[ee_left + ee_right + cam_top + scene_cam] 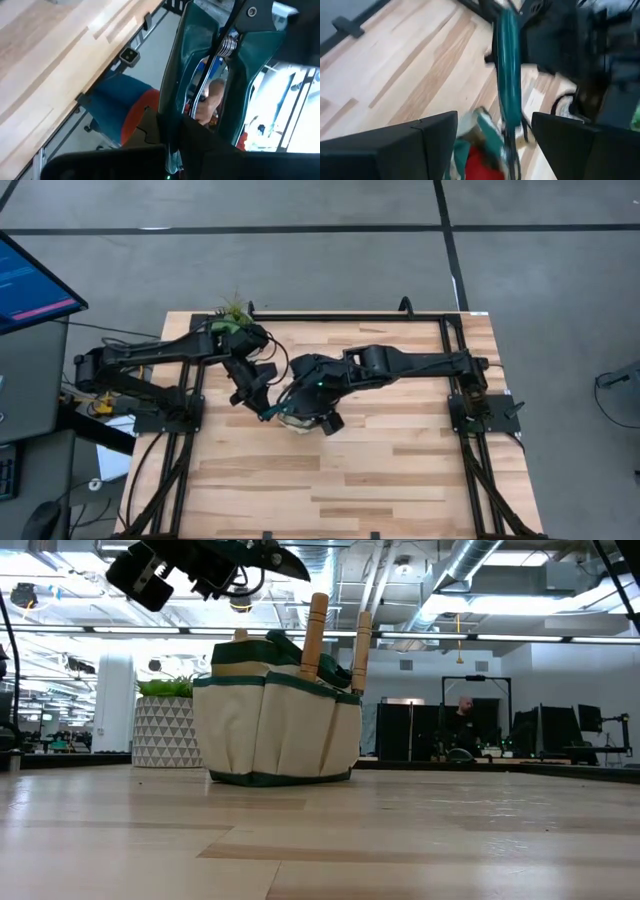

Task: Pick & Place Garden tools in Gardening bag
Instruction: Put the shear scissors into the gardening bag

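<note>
A small soft gardening bag point(277, 710) of beige fabric with dark green trim and side pockets stands upright near the middle of the pale wooden-plank table point(420, 840), two rounded wooden tool handles point(314, 635) poking up from its top. Above it hang the pruning shears point(200, 85), teal-handled with a coiled silver spring between the grips, clamped in the left gripper point(262, 405), whose dark fingers are pressed shut on one handle. The left arm reaches in from the table's left edge, bends past the plant and angles down toward the bag. The right arm stretches from the right edge across the table, its wrist folded over the bag; the right gripper point(492, 140) hovers directly above the bag's mouth with its two flat black fingers point(420, 145) spread wide, touching nothing that can be made out, while a teal shear handle point(509, 75) crosses the gap between them. Below that gap a red item point(480, 167) shows inside the bag's green-edged rim. Behind the bag, near the table's far edge, a green plant point(165, 687) sits in a whitish pot point(165, 730) patterned with triangles. A person point(462, 725) stands far off in the room beyond, and a monitor point(30, 280) is visible left of the table.
</note>
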You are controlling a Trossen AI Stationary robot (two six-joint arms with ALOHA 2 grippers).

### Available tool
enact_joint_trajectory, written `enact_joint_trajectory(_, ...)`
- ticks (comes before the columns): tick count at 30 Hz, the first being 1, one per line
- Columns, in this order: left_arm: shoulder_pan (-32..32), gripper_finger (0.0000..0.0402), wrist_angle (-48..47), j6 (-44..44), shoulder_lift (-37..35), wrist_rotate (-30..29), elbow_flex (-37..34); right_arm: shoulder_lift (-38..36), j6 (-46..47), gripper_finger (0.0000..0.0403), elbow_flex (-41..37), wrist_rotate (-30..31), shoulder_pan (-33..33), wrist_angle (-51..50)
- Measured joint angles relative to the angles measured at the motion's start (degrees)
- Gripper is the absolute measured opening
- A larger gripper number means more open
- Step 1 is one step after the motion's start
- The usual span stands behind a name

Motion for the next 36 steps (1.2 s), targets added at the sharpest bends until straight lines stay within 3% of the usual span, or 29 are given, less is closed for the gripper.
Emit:
enact_joint_trajectory(10, -3.4, 0.0003, 0.0, -1.6, -0.2, 1.0, 0.0, -0.5, -0.4, 0.0248, 0.0, -0.3, -0.6, 1.9)
enact_joint_trajectory(16, -3.5, 0.0003, 0.5, -1.9, -0.2, 1.0, 0.0, -0.5, 0.5, 0.0246, 0.0, -3.0, -1.0, -1.9)
enact_joint_trajectory(23, -4.0, 0.0003, 0.9, -0.7, -0.2, 2.1, 0.0, -0.5, 1.1, 0.0221, 0.0, -3.4, -2.0, -8.8)
enact_joint_trajectory(36, -4.7, 0.0003, 1.9, -0.8, -0.9, 3.5, 0.0, 0.8, -0.1, 0.0197, -0.1, -3.1, -2.8, -6.1)
